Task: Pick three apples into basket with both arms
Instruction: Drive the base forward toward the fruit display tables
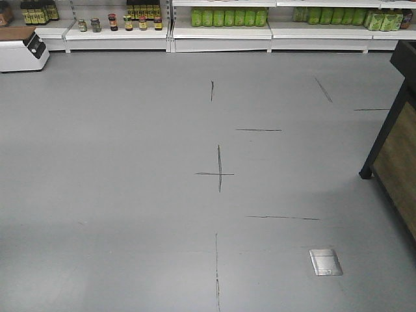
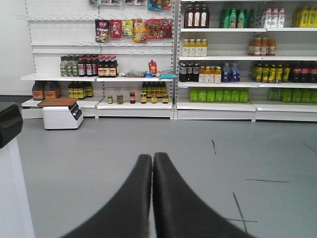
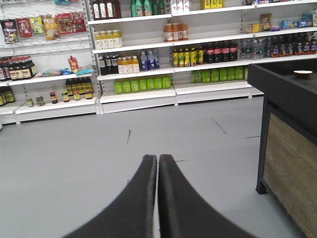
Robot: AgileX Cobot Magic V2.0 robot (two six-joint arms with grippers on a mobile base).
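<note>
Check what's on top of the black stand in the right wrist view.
One small pale dish sits on the black stand. The rest of its top runs out of frame, so cannot tell.

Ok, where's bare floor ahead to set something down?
The grey floor is bare across the middle, from the shelves at the back to the near edge. It's tight on the right by the black counter, and back left by the white machine. A metal floor plate sits near right.
</note>
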